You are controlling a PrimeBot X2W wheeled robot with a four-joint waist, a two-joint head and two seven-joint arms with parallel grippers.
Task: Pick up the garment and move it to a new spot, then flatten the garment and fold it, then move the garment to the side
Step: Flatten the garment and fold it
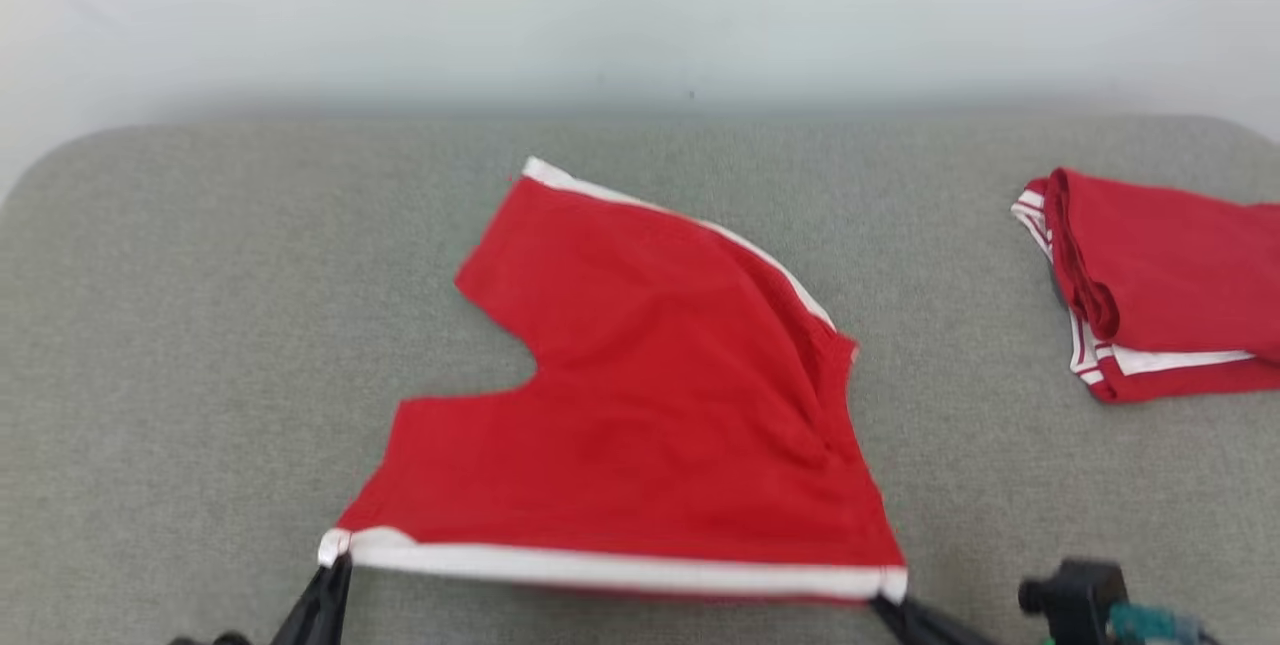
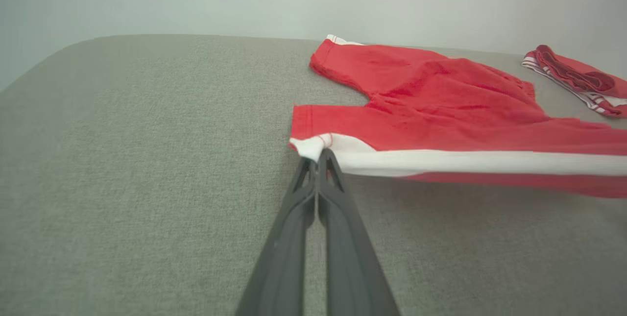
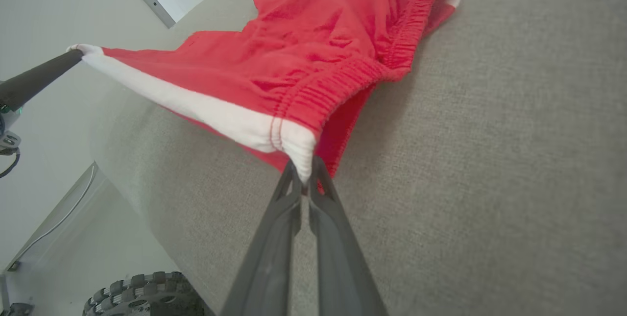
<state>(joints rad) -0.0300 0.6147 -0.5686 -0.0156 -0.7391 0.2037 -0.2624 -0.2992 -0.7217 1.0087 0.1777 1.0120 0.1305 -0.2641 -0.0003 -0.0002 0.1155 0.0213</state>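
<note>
Clamping garment [image 1: 650, 405] corners, left gripper [image 2: 317, 155] and right gripper [image 3: 304, 175] closed over grey table [image 1: 200, 325], pale wall [image 1: 640, 5] behind.

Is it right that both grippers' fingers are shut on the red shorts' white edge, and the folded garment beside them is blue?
No: the folded garment is red with white stripes, as the head view shows. The left gripper and right gripper are shut on the red shorts.

We see the left gripper [image 2: 317, 159] and right gripper [image 3: 303, 174] as slim, matt dark grey finger pairs with triangular cut-outs near the tips; a black, teal-accented wrist housing [image 1: 1075, 597]; a knobbly black rubber wheel [image 3: 142, 296].
</note>
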